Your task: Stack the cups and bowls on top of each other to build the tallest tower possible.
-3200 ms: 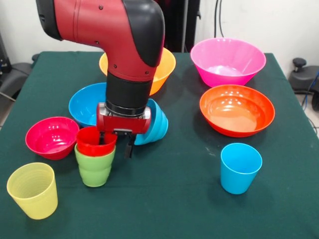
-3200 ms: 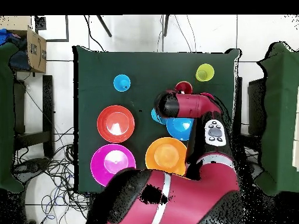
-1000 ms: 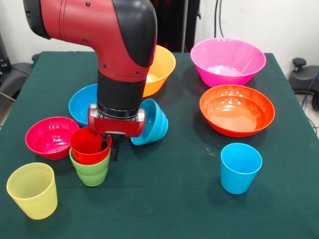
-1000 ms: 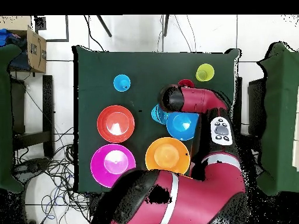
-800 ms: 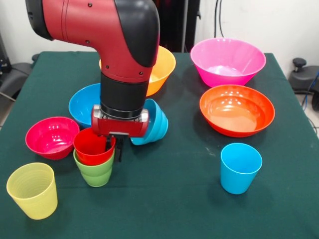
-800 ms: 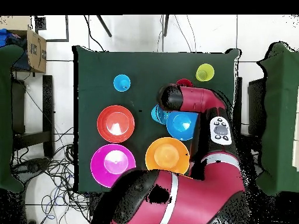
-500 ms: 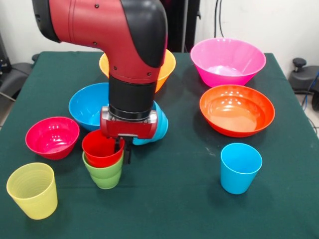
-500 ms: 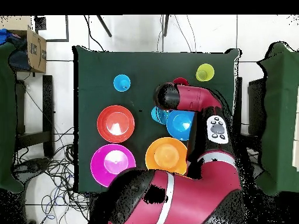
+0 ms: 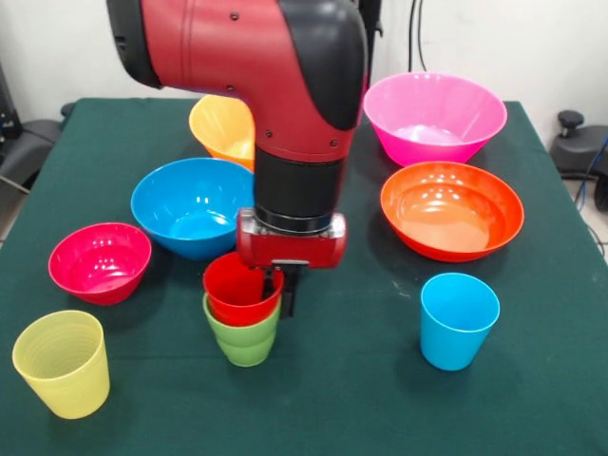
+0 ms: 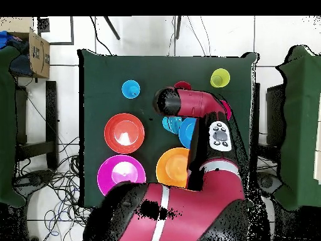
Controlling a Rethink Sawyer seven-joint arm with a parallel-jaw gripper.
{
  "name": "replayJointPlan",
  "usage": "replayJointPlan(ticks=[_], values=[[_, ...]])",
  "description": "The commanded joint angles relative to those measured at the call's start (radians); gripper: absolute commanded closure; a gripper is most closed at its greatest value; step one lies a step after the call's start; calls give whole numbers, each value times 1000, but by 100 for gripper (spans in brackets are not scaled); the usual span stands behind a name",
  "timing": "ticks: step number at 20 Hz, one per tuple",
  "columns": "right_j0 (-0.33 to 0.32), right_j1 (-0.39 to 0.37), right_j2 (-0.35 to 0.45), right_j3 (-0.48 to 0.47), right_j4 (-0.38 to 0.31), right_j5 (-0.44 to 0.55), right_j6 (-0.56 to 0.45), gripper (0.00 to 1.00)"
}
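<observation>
A red cup (image 9: 236, 286) sits nested in a lime green cup (image 9: 246, 339) at the table's middle front, the pair leaning slightly. My gripper (image 9: 278, 291) is shut on the red cup's right rim, one finger inside and one outside. From overhead only the red cup's rim (image 10: 182, 85) shows past the arm. A ribbed yellow cup (image 9: 62, 363) stands at front left and a light blue cup (image 9: 459, 319) at front right. The bowls stand apart: magenta (image 9: 99, 261), blue (image 9: 190, 203), yellow-orange (image 9: 222, 124), pink (image 9: 434, 115), red-orange (image 9: 451, 210). A small light blue bowl (image 10: 169, 123) shows only from overhead.
My arm (image 9: 285, 95) hangs over the table's middle, covering part of the yellow-orange bowl. Bare green cloth (image 9: 351, 380) lies between the stacked cups and the light blue cup. A cardboard box (image 10: 36, 53) sits on a stand beside the table.
My gripper has slid to the right in the front view, carrying the red-in-green cup pair away from the magenta bowl. The small light blue bowl is now hidden behind the arm there.
</observation>
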Motion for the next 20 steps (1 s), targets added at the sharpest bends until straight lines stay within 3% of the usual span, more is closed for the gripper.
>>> replayJointPlan(ticks=[1,9,20], values=[[82,68,42,67,50,13,220,100],[151,79,-29,91,88,6,305,100],[175,96,-64,68,71,4,320,100]])
